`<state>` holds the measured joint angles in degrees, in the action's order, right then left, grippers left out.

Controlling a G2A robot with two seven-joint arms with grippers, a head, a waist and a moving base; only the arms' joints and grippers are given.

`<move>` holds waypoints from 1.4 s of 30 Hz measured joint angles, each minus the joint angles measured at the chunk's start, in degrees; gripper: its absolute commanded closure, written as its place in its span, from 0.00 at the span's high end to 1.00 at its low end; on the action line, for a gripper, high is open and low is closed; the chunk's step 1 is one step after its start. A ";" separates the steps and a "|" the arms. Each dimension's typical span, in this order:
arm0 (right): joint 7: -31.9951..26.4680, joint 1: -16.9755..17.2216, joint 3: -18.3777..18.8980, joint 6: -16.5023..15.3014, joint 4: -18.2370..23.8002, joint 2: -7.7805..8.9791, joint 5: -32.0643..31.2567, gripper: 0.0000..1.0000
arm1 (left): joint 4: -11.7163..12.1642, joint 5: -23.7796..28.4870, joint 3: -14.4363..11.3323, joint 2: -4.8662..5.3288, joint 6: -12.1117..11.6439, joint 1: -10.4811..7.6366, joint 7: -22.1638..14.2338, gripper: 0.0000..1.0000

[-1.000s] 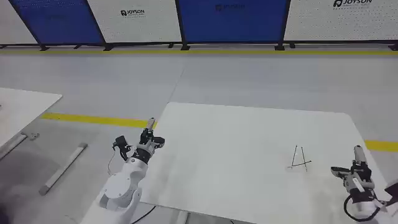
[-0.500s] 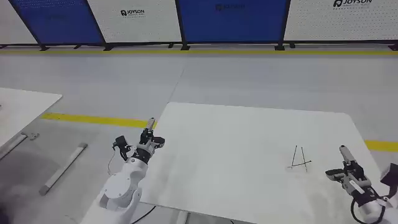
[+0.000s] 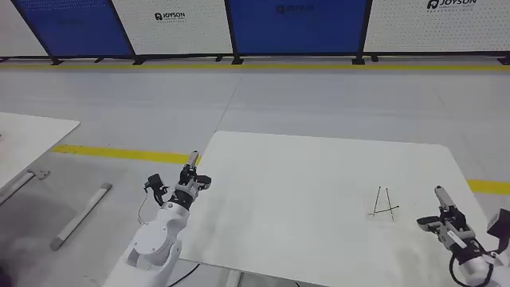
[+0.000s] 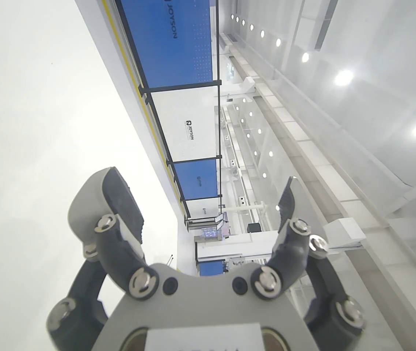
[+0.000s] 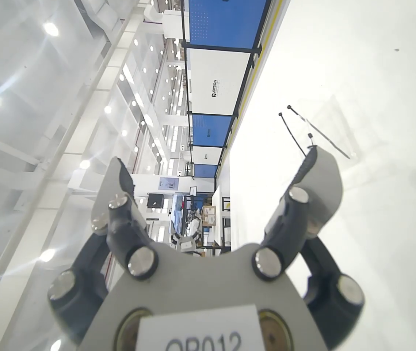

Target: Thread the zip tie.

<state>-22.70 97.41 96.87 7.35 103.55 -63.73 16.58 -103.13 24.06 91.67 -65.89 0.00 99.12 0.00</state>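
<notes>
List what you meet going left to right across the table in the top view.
Left gripper, open, at the table's left edge → zip ties lying on the table → right gripper, open, near the right edge.

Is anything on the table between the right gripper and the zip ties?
No. In the top view, only bare white table lies between the right gripper and the zip ties.
</notes>
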 measured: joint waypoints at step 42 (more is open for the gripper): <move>-51.88 -19.28 1.68 -8.44 -9.79 5.71 -19.32 1.00 | 0.00 0.00 0.00 0.00 0.00 0.00 0.00 1.00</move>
<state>-74.58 78.13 98.55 -1.09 93.75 -58.02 -2.73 -103.13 24.06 91.67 -65.89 0.00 99.12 0.00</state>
